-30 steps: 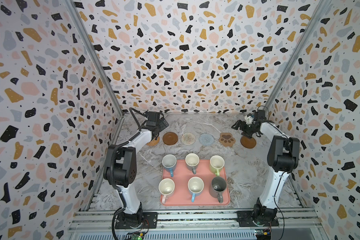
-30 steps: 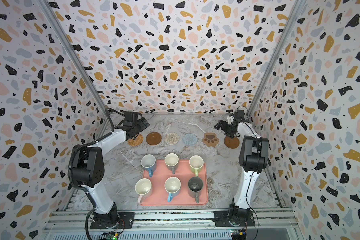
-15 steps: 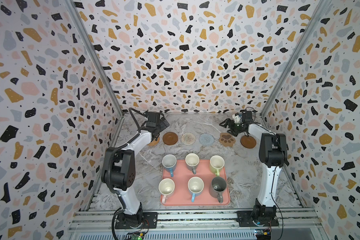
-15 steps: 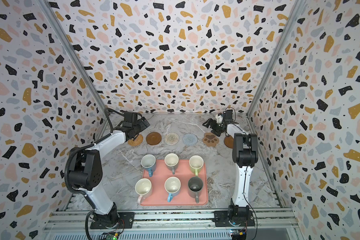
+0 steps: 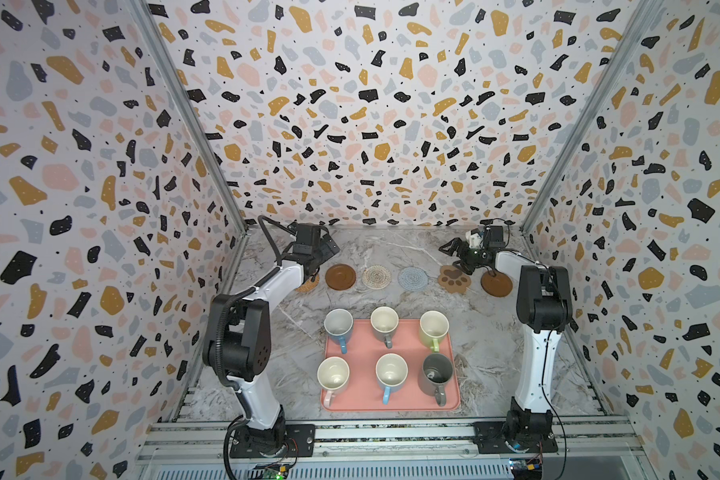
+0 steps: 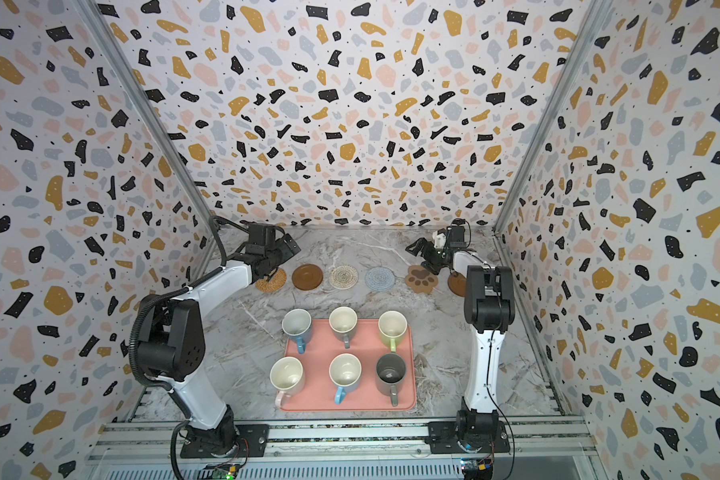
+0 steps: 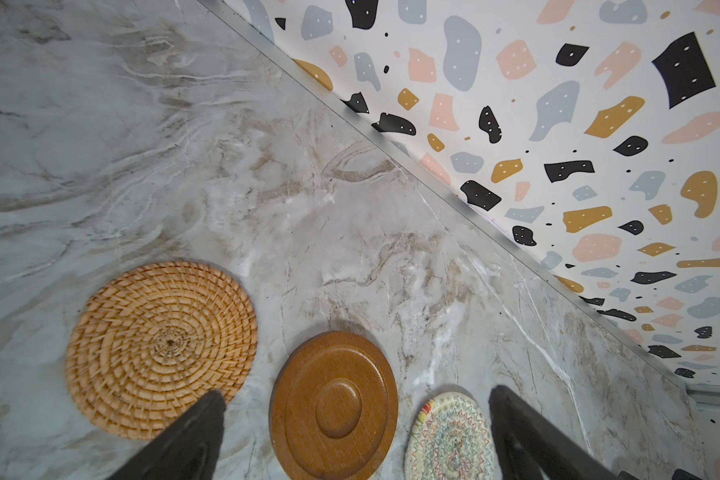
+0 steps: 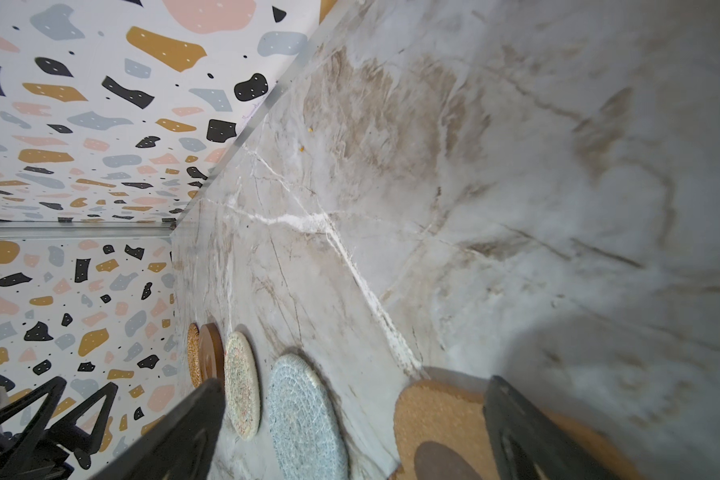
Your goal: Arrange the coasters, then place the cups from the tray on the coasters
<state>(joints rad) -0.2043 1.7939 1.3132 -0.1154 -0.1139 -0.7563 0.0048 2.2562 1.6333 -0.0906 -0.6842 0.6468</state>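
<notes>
Six coasters lie in one row across the upper part of the marble table (image 5: 487, 353), left to right in a top view: orange woven round (image 5: 310, 286), brown disc (image 5: 340, 276), beige woven round (image 5: 376, 276), light-blue woven round (image 5: 413, 277), paw coaster (image 5: 454, 281), second brown disc (image 5: 496, 284). None has a cup on it. L gripper (image 5: 328, 248) hangs over the row's left end, jaws wide, nothing held. In its wrist view the brown disc shows btwn the fingers (image 7: 200, 432). R gripper (image 5: 454, 252) hovers by the paw at the right end, also wide & empty. What counts now: every cup sits lower in frame than both jaws, on the salmon tray (image 5: 364, 357), centre-low btwn the arm bases, two rows of three, handles pointing to the bottom edge. Blue cup (image 5: 339, 326) & pink cup (image 5: 332, 372) are nearer the L arm, green cup (image 5: 433, 326) & dark grey cup (image 5: 436, 372) nearer the R arm. Arranging looks done, cups prob next. Room is tight: terrazzo walls on three sides, cups close together.
</notes>
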